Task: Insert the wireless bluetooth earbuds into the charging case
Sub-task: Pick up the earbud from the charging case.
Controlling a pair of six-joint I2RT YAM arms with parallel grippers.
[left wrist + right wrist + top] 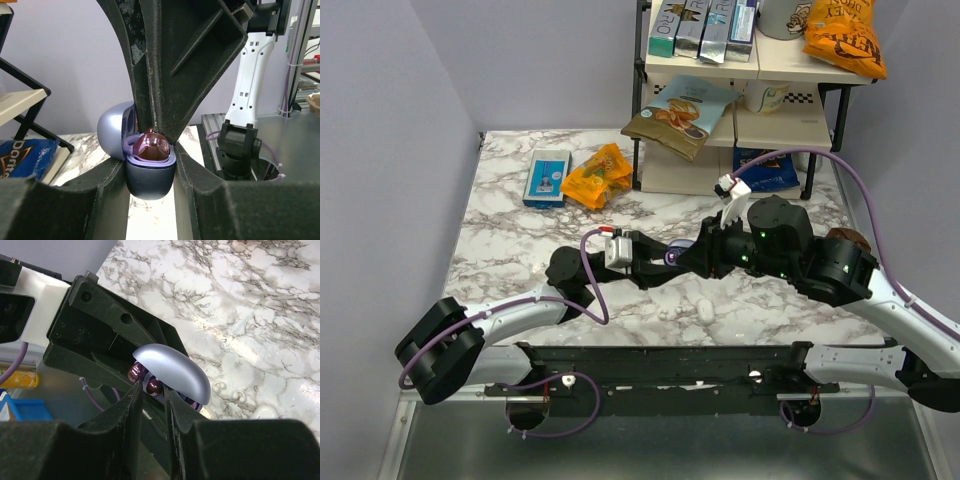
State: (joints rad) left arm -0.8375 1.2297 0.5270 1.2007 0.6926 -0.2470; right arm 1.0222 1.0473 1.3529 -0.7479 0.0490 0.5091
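Nearest in the left wrist view, the left gripper (150, 172) is seen clamped on the dark blue base of the charging case (149, 185). The case is held above the marble table (520, 250) at mid-table, between the two arms. Its lid (112, 129) is hinged open toward the far side. A glossy purple earbud (152, 147) is seated in the lilac tray at the top of the base.

The right gripper (151, 399) is positioned at the case from the right, its jaws set narrow and its tips right at that earbud. Whether the earbud is pinched or merely touched cannot be told. In the right wrist view a second earbud (134, 373) is glimpsed under the rim of the lid, just beside the first.

A small pale oval object (705, 310) lies on the table nearer the arm bases. At the far left a blue box (547, 177) and an orange snack packet (597, 176) are laid side by side. A shelf rack (700, 70) loaded with snack bags is stood at the far right.
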